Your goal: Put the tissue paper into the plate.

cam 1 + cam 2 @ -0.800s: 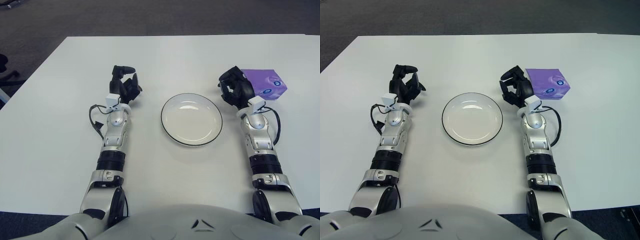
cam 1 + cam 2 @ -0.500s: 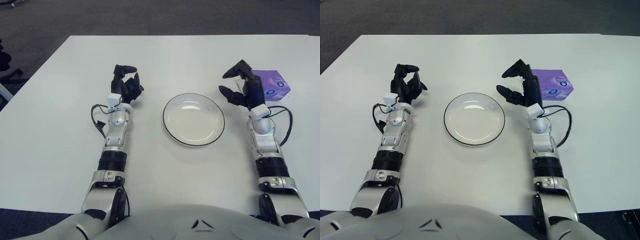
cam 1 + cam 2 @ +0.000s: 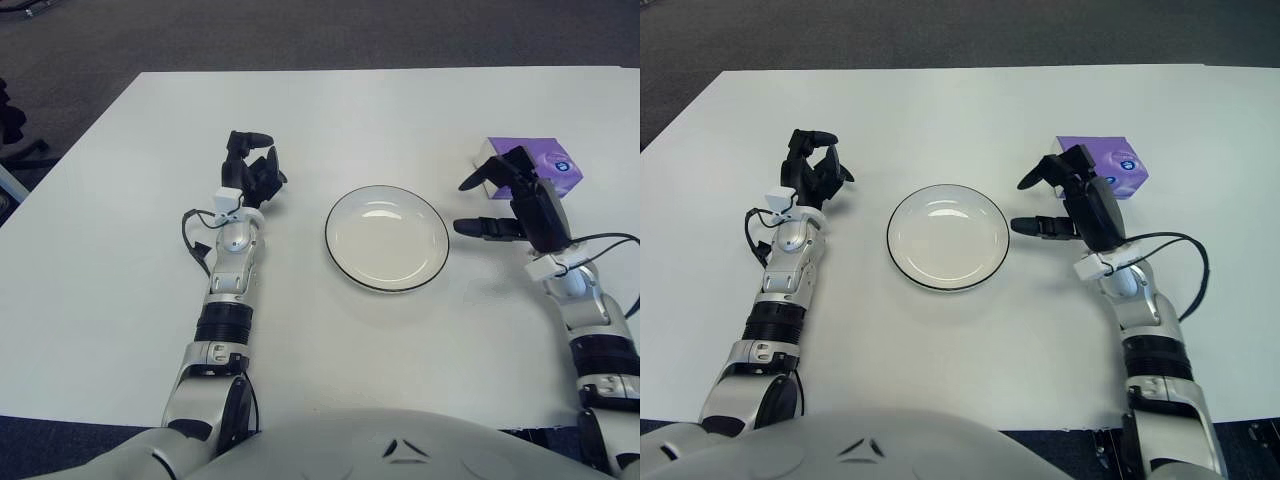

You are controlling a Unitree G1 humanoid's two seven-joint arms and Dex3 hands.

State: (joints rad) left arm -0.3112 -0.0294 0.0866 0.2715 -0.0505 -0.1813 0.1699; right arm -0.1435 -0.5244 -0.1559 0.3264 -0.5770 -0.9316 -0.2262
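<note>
A purple tissue pack (image 3: 540, 165) lies on the white table at the right, beyond my right hand. A white plate with a dark rim (image 3: 386, 238) sits at the table's middle and holds nothing. My right hand (image 3: 497, 205) is raised between the plate and the pack, just in front of the pack, its fingers partly open and holding nothing. My left hand (image 3: 250, 168) hovers over the table left of the plate, fingers relaxed and empty.
The white table (image 3: 100, 280) ends at a near edge by my body and a far edge against dark carpet. A cable (image 3: 610, 240) loops from my right wrist.
My right hand has swung right and back from beside the tissue pack, and its fingers have partly opened. The left hand has not moved.
</note>
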